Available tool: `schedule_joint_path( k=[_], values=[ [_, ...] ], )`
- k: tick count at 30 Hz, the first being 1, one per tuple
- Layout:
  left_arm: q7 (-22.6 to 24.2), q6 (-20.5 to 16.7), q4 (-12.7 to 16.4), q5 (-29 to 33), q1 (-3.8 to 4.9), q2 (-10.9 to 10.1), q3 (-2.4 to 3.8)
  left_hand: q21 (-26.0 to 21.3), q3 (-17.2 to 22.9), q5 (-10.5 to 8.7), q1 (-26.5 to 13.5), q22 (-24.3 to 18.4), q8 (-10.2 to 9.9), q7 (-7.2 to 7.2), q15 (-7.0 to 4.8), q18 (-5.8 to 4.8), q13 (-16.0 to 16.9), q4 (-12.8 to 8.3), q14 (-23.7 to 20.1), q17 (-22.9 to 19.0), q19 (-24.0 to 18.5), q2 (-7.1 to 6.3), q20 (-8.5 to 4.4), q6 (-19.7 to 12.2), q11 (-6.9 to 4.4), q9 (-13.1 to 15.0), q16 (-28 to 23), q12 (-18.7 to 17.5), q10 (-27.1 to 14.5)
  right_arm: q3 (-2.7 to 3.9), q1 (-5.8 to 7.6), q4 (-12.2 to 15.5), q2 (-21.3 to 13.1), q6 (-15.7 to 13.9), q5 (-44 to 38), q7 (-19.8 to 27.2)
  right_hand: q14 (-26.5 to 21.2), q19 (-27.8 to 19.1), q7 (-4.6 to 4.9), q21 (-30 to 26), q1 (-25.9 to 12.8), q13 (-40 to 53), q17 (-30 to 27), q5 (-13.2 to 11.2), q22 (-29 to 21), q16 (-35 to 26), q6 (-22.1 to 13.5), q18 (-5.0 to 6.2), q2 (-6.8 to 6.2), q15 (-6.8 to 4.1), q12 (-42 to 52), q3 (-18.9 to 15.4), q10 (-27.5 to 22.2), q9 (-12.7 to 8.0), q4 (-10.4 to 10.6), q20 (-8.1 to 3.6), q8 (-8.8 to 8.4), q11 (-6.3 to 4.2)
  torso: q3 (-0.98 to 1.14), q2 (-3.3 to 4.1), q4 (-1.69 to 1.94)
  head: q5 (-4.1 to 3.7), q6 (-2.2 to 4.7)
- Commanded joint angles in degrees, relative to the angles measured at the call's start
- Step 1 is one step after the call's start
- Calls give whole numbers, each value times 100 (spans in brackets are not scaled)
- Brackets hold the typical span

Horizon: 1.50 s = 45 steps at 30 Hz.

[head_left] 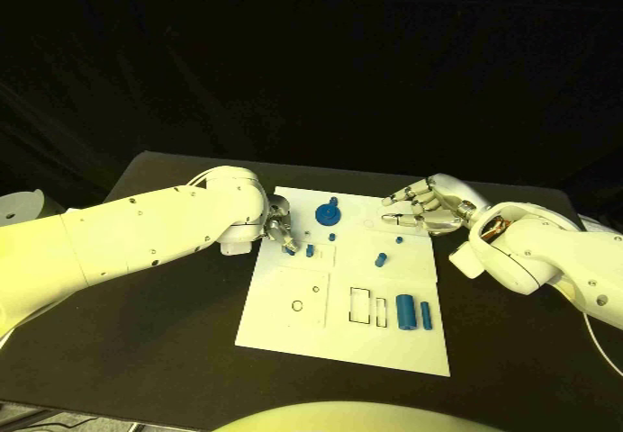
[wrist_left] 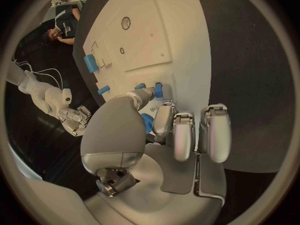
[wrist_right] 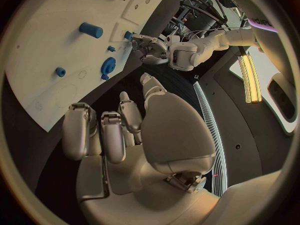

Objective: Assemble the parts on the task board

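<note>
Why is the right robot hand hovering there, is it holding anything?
Holding nothing: the right robot hand hangs over the task board's far edge, fingers apart and loosely curled, palm bare in its wrist view.

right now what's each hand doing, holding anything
left hand: fingers on a small blue part at the task board
right hand: open, holds nothing

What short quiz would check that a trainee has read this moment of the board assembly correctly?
1. Which hand is at the left edge of the task board, beside small blue parts? A) left hand B) right hand C) neither
2. True or false: the blue gear lies off the board.
3. What does the right hand hold?

Key: 1 A. 2 False, the gear lies on the board, near its far edge. 3 Nothing; its fingers are apart above the board's far right corner.
</note>
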Motion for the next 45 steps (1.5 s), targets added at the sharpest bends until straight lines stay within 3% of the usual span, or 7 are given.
schedule_joint_path(
  k=[1, 6, 25, 45],
  values=[
    [-240, 237, -69, 326, -43, 61, -44, 37, 328, -24, -180, 1190, 31, -126, -24, -89, 12, -284, 602, 1508, 452, 2, -11, 144, -17, 11, 18, 23, 31, 0, -5, 9, 3, 74, -15, 25, 486, -14, -1, -30, -41, 0, 1097, 18, 6, -8, 40, 35, 36, -16, 22, -25, 14, 10, 1, -27, 23, -16, -3, 0, 1, -6, -3],
    [-333, 304, -178, 443, -44, 127, -57, 48, 159, -24, -395, 1205, 24, -150, -43, -93, 39, -145, 602, 1508, 458, 16, -23, 173, -36, 17, 18, 45, 38, 0, -5, 15, 3, 74, -15, 22, 485, -15, -2, -32, -40, -4, 1093, 19, 2, -11, 44, 35, 40, -17, 20, -28, 13, 10, 0, -28, 24, -17, 0, 0, -1, -8, -8],
    [-424, 557, -320, 494, -43, 192, -63, 90, -140, -27, -654, 1258, 19, -188, -68, -107, 147, -14, 602, 1508, 481, -24, -44, 268, -66, 19, 18, 138, 84, 0, -5, 31, -9, 80, -17, 18, 485, -15, -2, -32, -40, -4, 1093, 19, 2, -11, 44, 35, 40, -17, 20, -28, 13, 10, 0, -28, 24, -17, 0, -3, 1, -18, -26],
    [-512, 566, -366, 402, -43, 202, -62, 188, -820, -34, -1050, 1372, 24, -233, -99, -139, 412, 329, 602, 1508, 533, -115, -71, 453, -103, -6, 18, 367, 216, 0, -5, 53, -15, 81, -12, -3, 484, -16, -3, -34, -37, -12, 1087, 21, -1, -15, 46, 36, 43, -18, 9, -31, 9, 10, -3, -28, 25, -18, -3, -5, -1, -26, -18]
  ],
)
